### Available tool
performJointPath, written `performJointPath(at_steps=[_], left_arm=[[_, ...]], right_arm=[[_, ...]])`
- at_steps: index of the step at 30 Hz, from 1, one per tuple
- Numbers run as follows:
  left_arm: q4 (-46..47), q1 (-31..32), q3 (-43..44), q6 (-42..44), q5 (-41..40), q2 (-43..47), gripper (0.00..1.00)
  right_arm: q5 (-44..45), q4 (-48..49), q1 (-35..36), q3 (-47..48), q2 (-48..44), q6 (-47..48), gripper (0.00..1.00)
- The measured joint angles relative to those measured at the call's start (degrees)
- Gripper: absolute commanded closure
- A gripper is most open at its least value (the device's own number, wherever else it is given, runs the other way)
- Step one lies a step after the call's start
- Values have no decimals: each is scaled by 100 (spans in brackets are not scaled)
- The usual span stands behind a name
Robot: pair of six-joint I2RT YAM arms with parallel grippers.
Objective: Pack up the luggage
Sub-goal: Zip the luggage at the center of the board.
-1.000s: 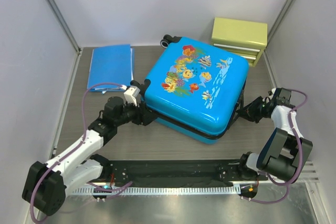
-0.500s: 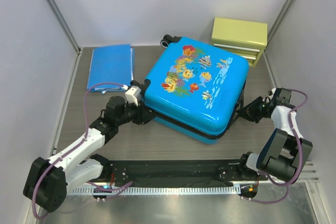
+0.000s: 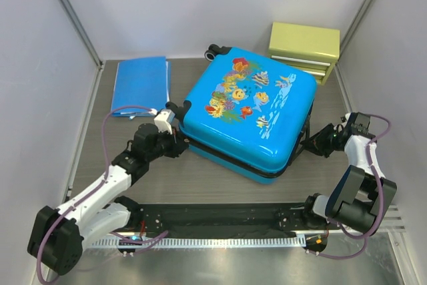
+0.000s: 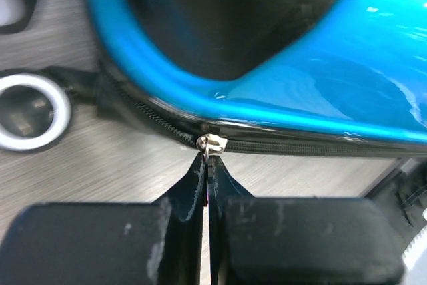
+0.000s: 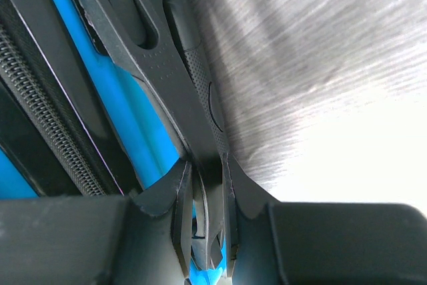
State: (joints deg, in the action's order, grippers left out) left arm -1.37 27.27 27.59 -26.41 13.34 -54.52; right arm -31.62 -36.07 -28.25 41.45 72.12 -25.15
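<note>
The luggage (image 3: 250, 108), a bright-blue hard case with fish prints, lies flat and closed in the middle of the table. At its near-left corner my left gripper (image 3: 179, 143) meets the zip line. In the left wrist view the gripper (image 4: 207, 165) is shut, and its tips pinch the thin pull just under the silver zip slider (image 4: 213, 143). My right gripper (image 3: 319, 139) is at the case's right side. There it (image 5: 205, 185) is shut on the black handle (image 5: 193, 78) beside the blue shell (image 5: 127, 111).
A flat blue folder (image 3: 140, 85) lies at the back left. A yellow-green drawer box (image 3: 303, 50) stands at the back right, close to the case. Black wheels (image 3: 212, 51) stick out at the case's far corner, and one wheel (image 4: 30, 111) sits just behind my left gripper.
My left gripper's jaws have closed at the zip slider, and that arm has shifted slightly to the left. The right arm and the case have not moved.
</note>
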Motion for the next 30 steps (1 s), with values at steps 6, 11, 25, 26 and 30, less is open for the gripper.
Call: performJointPath(at_steps=[6,11,25,26,30], left_arm=[[-389,66,2,0,-713,413,100],[-492,94,7,-4,-1058,514,100],[-566,-133,345,46,-1508,17,100],[-562,-168,358,48,-1484,-15,100],[-459,-313,396,48,-1419,-155,100]], right_arm=[[24,-214,0,-15,-52,0,99],[28,-236,0,-15,-63,0,99],[22,-356,0,-42,-131,0,99],[17,-372,0,-46,-138,0,99],[-13,-433,0,-55,-140,-2,99]])
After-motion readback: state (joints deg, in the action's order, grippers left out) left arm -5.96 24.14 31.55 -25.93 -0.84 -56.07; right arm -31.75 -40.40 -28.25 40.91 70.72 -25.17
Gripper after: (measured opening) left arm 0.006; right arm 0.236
